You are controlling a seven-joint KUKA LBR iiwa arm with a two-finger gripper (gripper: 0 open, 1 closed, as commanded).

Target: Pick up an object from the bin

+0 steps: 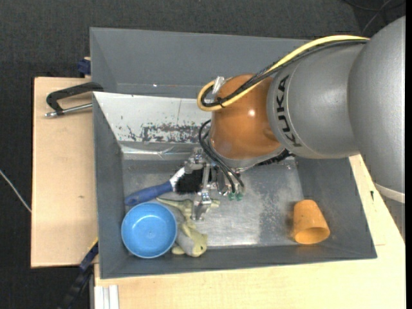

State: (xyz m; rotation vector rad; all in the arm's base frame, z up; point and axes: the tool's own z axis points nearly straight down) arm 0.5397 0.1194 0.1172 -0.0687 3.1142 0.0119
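My gripper [202,192] hangs low in the left middle of the bin, under the arm's orange cover. A blue-handled tool [149,193] lies slanting just to its left, and its black end [185,183] reaches right up to the gripper. A pale yellow, limp thing [190,240] lies directly below the gripper, near the front wall. A round blue bowl [149,230] stands upright in the front left corner, touching the pale thing.
An orange cup [309,222] lies on its side at the front right, well apart from the gripper. The bin floor between the gripper and the cup is bare metal. The arm covers the back right of the bin.
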